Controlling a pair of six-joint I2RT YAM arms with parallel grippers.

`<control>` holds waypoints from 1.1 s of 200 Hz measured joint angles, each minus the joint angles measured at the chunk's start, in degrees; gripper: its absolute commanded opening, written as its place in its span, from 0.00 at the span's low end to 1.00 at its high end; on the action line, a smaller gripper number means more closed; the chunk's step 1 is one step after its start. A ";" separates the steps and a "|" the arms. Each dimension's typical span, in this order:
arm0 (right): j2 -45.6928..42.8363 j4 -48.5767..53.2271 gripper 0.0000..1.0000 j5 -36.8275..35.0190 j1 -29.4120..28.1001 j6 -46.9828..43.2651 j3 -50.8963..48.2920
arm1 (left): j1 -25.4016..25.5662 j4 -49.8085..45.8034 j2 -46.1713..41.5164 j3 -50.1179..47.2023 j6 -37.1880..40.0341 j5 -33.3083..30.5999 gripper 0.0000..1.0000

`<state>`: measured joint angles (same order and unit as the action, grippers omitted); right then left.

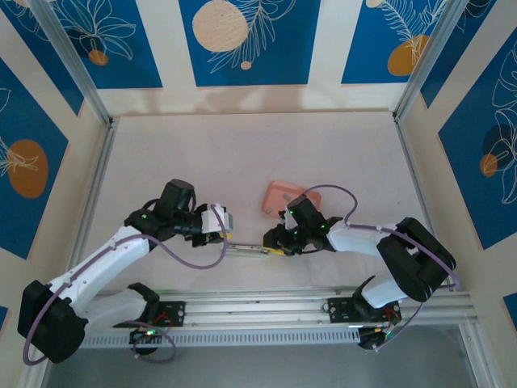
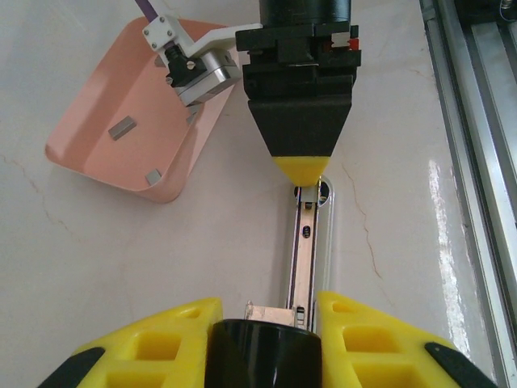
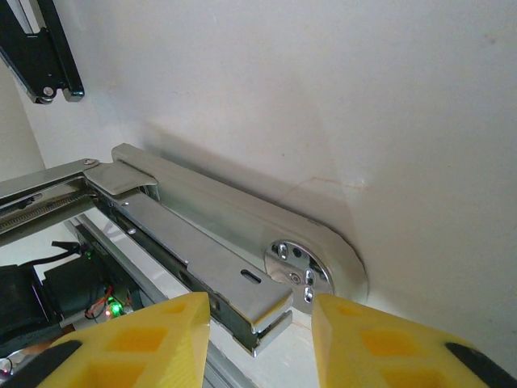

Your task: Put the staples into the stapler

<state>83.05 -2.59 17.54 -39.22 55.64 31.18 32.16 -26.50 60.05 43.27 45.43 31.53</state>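
Left wrist view: left gripper (image 2: 266, 331), moulded yellow fingers (image 2: 161, 352) with square recesses, closed on the rounded black end of the stapler (image 2: 307, 242). Stapler: slim, tilted, its black end held up off the table (image 2: 97, 267), with a bright slotted metal channel running toward 12 o'clock and a pale body alongside. Right gripper (image 2: 301, 166): black wedge with a yellow tip, at the channel's far end. In the right wrist view its jaws stand apart astride the squared tip of the steel bar, with the pale base and its round riveted plate beneath. Tray (image 2: 97, 89): shallow, pink, rounded rectangle, at 10 o'clock from the stapler. Staples (image 2: 123, 128): two short grey strips on the tray floor. Table: pale, glossy, faintly veined.
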 measured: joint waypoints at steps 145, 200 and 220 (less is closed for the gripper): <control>3.48 0.96 0.24 0.98 -0.09 -1.84 3.32 | 0.85 -0.17 0.72 0.00 -0.09 -2.14 0.27; 4.17 2.23 0.21 0.66 -0.79 -3.02 4.11 | 6.14 0.39 5.14 2.21 -1.62 -6.67 0.26; 4.20 2.25 0.20 0.63 -0.85 -3.10 4.11 | 9.07 1.03 8.57 4.07 -2.29 -8.59 0.26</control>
<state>87.24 -0.34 18.17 -40.07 52.53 35.29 41.23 -25.47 68.62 47.33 43.13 22.94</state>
